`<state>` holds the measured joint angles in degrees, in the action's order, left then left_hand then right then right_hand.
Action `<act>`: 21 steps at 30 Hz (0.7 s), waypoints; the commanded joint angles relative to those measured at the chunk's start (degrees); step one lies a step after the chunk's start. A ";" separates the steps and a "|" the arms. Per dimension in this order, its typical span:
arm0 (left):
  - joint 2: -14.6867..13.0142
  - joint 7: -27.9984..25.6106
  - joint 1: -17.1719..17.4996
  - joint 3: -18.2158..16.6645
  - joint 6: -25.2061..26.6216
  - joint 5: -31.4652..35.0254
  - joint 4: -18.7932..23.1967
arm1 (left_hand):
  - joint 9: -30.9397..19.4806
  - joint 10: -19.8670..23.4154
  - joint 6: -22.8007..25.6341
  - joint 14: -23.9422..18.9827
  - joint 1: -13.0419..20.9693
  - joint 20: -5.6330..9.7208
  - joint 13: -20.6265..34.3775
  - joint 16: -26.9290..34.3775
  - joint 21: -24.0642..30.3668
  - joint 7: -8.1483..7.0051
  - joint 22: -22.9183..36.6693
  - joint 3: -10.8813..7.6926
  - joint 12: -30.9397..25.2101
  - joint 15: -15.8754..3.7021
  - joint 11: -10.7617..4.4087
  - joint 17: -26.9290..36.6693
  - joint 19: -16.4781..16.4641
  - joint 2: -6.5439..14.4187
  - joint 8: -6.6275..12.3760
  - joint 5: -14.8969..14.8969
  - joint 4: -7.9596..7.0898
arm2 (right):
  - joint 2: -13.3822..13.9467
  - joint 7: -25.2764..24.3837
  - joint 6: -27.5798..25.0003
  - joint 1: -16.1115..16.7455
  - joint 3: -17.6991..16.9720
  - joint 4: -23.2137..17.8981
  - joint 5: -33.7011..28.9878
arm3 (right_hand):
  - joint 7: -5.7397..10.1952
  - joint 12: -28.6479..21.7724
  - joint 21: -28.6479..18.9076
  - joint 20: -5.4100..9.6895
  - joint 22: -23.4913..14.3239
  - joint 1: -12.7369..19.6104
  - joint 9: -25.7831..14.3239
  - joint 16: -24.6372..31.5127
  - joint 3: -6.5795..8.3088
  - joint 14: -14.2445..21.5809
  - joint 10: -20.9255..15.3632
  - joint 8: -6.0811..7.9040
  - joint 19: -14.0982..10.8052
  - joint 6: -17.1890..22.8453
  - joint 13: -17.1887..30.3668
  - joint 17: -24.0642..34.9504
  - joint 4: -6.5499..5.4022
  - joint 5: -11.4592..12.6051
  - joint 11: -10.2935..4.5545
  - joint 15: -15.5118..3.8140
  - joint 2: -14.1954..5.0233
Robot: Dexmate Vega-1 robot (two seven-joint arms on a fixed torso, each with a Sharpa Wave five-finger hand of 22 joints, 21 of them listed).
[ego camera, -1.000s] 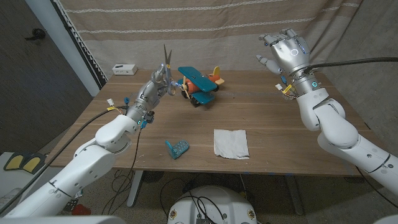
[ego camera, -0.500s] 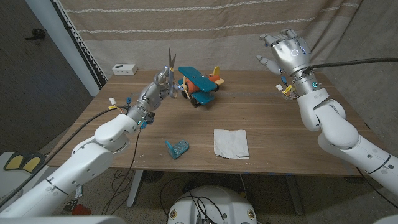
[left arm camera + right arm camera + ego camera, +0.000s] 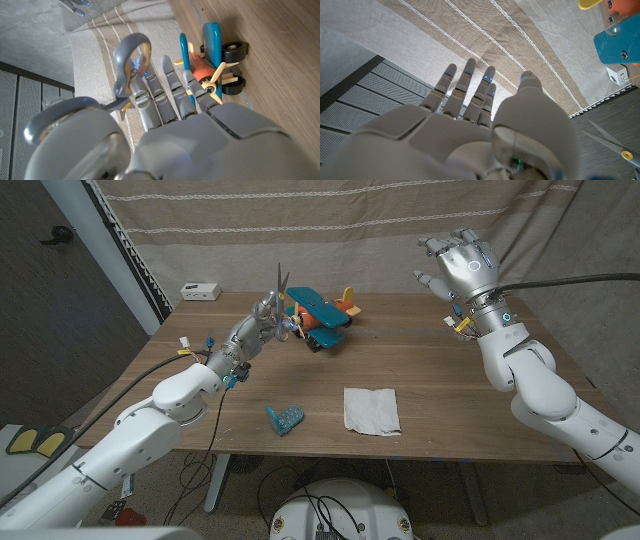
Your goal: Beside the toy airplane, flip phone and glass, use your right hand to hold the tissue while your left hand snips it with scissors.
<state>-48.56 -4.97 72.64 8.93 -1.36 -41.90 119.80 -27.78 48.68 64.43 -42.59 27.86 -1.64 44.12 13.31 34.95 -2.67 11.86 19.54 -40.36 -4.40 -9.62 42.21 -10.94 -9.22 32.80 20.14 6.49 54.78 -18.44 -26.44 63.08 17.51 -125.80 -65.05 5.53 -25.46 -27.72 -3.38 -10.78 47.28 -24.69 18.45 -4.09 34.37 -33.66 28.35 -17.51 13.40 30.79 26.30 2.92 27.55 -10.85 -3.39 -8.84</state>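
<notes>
At the upper left of the head view, a small white box [image 3: 201, 291] is seen near the far edge of the wooden table [image 3: 440, 395]. Left of centre, the left hand [image 3: 264, 320] is raised above the table, and the scissors [image 3: 281, 290] are gripped in it with the blades pointing up. In the left wrist view the grey handle loops of the scissors [image 3: 131, 60] are seen against the fingers [image 3: 165, 97], which are held close together and reach toward the toy airplane [image 3: 212, 60]. In the head view, the toy airplane [image 3: 322, 317] stands just right of the left hand, at the upper centre of the frame, with its wheels on the table. Below it, at the lower centre and close to the near edge, a small blue object [image 3: 285, 418] is lying on the wood; whether it is the flip phone cannot be told. Just to its right, the white tissue [image 3: 371, 410] is spread flat on the table, untouched by either hand. At the upper right, the right hand [image 3: 462, 267] is held up in the air, well apart from the tissue, with nothing in it. In the right wrist view its fingers [image 3: 465, 90] are seen extended and slightly parted against the striped curtain [image 3: 485, 30].
</notes>
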 commanded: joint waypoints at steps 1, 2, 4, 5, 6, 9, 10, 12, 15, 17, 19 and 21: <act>-1.04 0.23 0.57 -0.25 0.84 -0.68 0.60 | -0.23 2.91 0.60 -0.93 0.61 0.03 6.63 0.02 -0.08 0.31 0.30 -0.05 -3.35 -8.06 -2.48 -0.02 -0.43 0.31 0.13 0.40 0.14 | -0.06 0.22 -0.55 0.60 -0.15 -0.38 -0.09 | 0.07 -0.22 0.38 -0.16 -0.26 -0.39 -0.01 0.24 -0.51 -0.34 0.34 -0.10 -0.60 -0.10 0.19 0.10 -0.03 0.31 0.02 -9.48 -0.06; -1.15 0.26 0.80 -0.42 0.83 -0.80 0.65 | -0.26 2.85 0.66 -0.99 0.65 0.10 6.53 0.04 -0.10 0.33 0.31 -0.05 -3.29 -8.06 -2.47 -0.02 -0.43 0.31 0.16 0.41 0.15 | -0.07 0.31 -0.63 0.68 -0.12 -0.45 -0.13 | 0.01 -0.22 0.40 -0.18 -0.26 -0.41 0.00 0.25 -0.52 -0.34 0.36 -0.12 -0.59 -0.08 0.20 0.10 -0.03 0.31 0.03 -9.47 -0.05; -1.13 0.44 1.04 -0.59 0.45 -0.88 0.58 | -0.21 2.98 0.69 -1.00 0.69 0.13 6.55 0.04 -0.13 0.34 0.31 -0.04 -3.37 -8.06 -2.48 -0.02 -0.43 0.29 0.12 0.43 0.16 | -0.14 0.47 -0.81 0.74 -0.07 -0.52 -0.26 | 0.04 -0.24 0.42 -0.19 -0.26 -0.42 0.01 0.27 -0.52 -0.33 0.34 -0.16 -0.59 -0.08 0.21 0.11 -0.03 0.31 0.10 -9.48 -0.06; -1.06 0.23 1.17 -0.66 0.36 -0.82 0.62 | -0.24 2.92 0.75 -1.02 0.70 0.16 6.56 0.04 -0.14 0.34 0.31 -0.04 -3.36 -8.06 -2.49 -0.02 -0.42 0.29 0.16 0.44 0.17 | -0.15 0.55 -0.87 0.81 -0.08 -0.56 -0.26 | 0.02 -0.27 0.44 -0.17 -0.26 -0.42 0.03 0.27 -0.53 -0.35 0.32 -0.19 -0.59 -0.07 0.22 0.11 -0.02 0.31 0.25 -9.49 -0.06; -1.07 0.37 1.20 -0.71 0.24 -0.85 0.55 | -0.32 2.91 0.77 -1.06 0.72 0.16 6.50 0.06 -0.14 0.32 0.31 -0.04 -3.33 -8.05 -2.50 -0.02 -0.46 0.29 0.21 0.45 0.17 | -0.17 0.67 -0.99 0.86 -0.06 -0.60 -0.33 | -0.05 -0.26 0.46 -0.18 -0.27 -0.43 0.04 0.28 -0.53 -0.35 0.35 -0.24 -0.59 -0.10 0.21 0.11 -0.02 0.30 0.15 -9.50 -0.06; -1.00 0.05 1.45 -0.89 0.15 -0.81 0.63 | -0.20 2.89 0.85 -1.09 0.76 0.20 6.63 0.06 -0.16 0.33 0.31 -0.04 -3.42 -8.05 -2.52 -0.02 -0.48 0.28 0.14 0.48 0.18 | -0.31 0.96 -1.40 1.09 -0.01 -0.75 -0.52 | 0.02 -0.24 0.49 -0.19 -0.27 -0.50 0.07 0.34 -0.56 -0.32 0.41 -0.33 -0.63 -0.11 0.18 0.13 -0.06 0.29 0.18 -9.44 -0.07; -0.97 -0.03 1.55 -0.96 0.13 -0.85 0.67 | -0.22 2.88 0.76 -1.09 0.77 0.14 6.67 0.06 -0.16 0.29 0.31 -0.03 -3.45 -8.05 -2.52 -0.02 -0.50 0.27 0.12 0.48 0.18 | -0.41 0.96 -1.55 1.18 0.01 -0.80 -0.57 | -0.02 -0.25 0.49 -0.20 -0.27 -0.52 0.07 0.33 -0.58 -0.34 0.42 -0.34 -0.64 -0.12 0.19 0.13 -0.05 0.28 0.13 -9.43 -0.04; -1.23 0.05 1.67 -1.10 0.17 -0.69 0.70 | -0.22 2.86 0.85 -1.04 0.82 0.12 6.66 0.03 -0.19 0.33 0.32 -0.03 -3.46 -8.04 -2.52 -0.02 -0.52 0.25 0.13 0.50 0.20 | -0.67 0.96 -1.97 1.38 0.06 -0.92 -0.76 | 0.02 -0.26 0.51 -0.21 -0.27 -0.51 0.09 0.33 -0.59 -0.37 0.39 -0.38 -0.64 -0.11 0.17 0.12 -0.04 0.28 0.10 -9.44 -0.02; -1.34 -0.19 2.03 -1.41 -0.08 -0.31 0.85 | -0.13 2.83 0.90 -0.95 0.86 0.09 6.71 -0.01 -0.22 0.41 0.32 -0.02 -3.50 -8.04 -2.53 -0.02 -0.51 0.23 0.07 0.53 0.21 | -0.97 0.92 -2.39 1.82 0.02 -1.14 -0.67 | 0.02 -0.23 0.55 -0.22 -0.27 -0.57 0.11 0.25 -0.66 -0.50 0.43 -0.41 -0.64 0.00 0.12 0.07 -0.04 0.27 0.08 -9.45 0.07; -1.38 -0.30 2.39 -1.74 -0.25 -0.26 1.01 | -0.22 2.80 0.80 -0.95 0.90 0.07 6.71 -0.01 -0.25 0.29 0.32 -0.01 -3.51 -8.05 -2.54 -0.02 -0.50 0.21 0.08 0.54 0.23 | -0.79 1.35 -2.40 2.21 -0.10 -1.40 -0.43 | 0.10 -0.21 0.57 -0.21 -0.27 -0.64 0.13 0.15 -0.68 -0.58 0.45 -0.48 -0.64 -0.06 0.09 -0.01 -0.09 0.28 0.08 -9.49 0.07; -1.53 -0.49 2.68 -1.99 -0.34 0.08 1.12 | -0.21 2.87 0.89 -0.97 0.93 0.11 6.64 -0.01 -0.26 0.23 0.32 -0.01 -3.51 -8.05 -2.51 -0.02 -0.55 0.20 0.09 0.56 0.23 | -0.60 1.57 -2.31 2.63 -0.27 -1.62 -0.11 | 0.10 -0.10 0.63 -0.26 -0.27 -0.69 0.15 0.18 -0.69 -0.54 0.69 -0.53 -0.56 -0.07 0.03 -0.01 -0.12 0.29 0.24 -9.48 0.03; -1.62 -0.71 3.00 -2.27 -0.31 0.24 1.29 | -0.21 2.86 0.87 -0.96 0.94 0.16 6.73 -0.01 -0.26 0.25 0.32 0.00 -3.58 -8.05 -2.53 -0.03 -0.59 0.19 0.07 0.57 0.24 | -0.64 1.25 -1.94 3.25 -0.78 -1.86 1.11 | 0.08 0.10 0.69 -0.29 -0.28 -0.78 0.19 0.04 -0.81 -0.82 1.19 -0.65 -0.57 -0.09 -0.01 -0.09 -0.10 0.28 0.50 -9.44 0.23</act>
<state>-49.56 -4.99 74.00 8.12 -1.14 -42.46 120.41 -27.77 48.68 64.69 -43.11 28.17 -1.63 44.12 13.31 34.74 -2.46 11.85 19.54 -40.72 -4.51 -9.63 42.21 -10.94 -8.91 33.05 20.44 6.49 54.24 -17.71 -27.94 64.64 17.44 -126.76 -65.42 5.53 -25.46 -27.28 -3.69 -10.78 47.03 -24.43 18.45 -4.34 34.05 -33.31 27.91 -17.82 13.40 30.80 26.31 2.67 27.55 -10.53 -3.07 -8.61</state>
